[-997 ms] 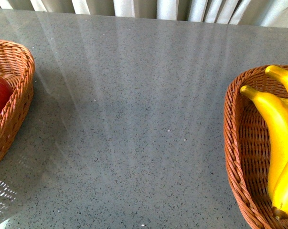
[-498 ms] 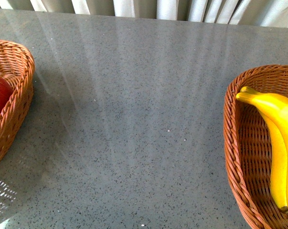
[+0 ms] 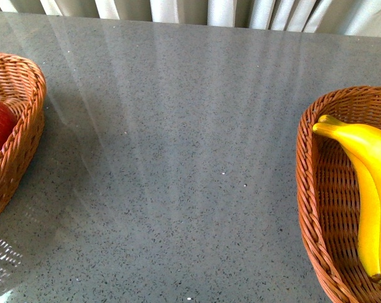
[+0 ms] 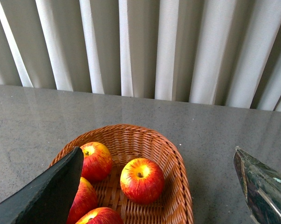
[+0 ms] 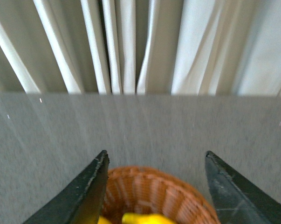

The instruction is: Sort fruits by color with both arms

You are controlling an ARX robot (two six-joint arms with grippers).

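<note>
Since a second ago, the bananas (image 3: 373, 189) have settled lower in the right wicker basket (image 3: 313, 208). Both pincers gape empty: left pincer (image 4: 159, 186) above the apples (image 4: 141, 180) in their basket (image 4: 177, 186), right pincer (image 5: 154, 186) above the bananas.

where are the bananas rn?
Front view: the bananas lie in the wicker basket at the table's right edge, partly cut off by the frame. The right wrist view shows a yellow bit below the open fingers.

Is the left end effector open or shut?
Open. In the left wrist view its two fingers stand far apart above the apple basket, nothing between them.
</note>
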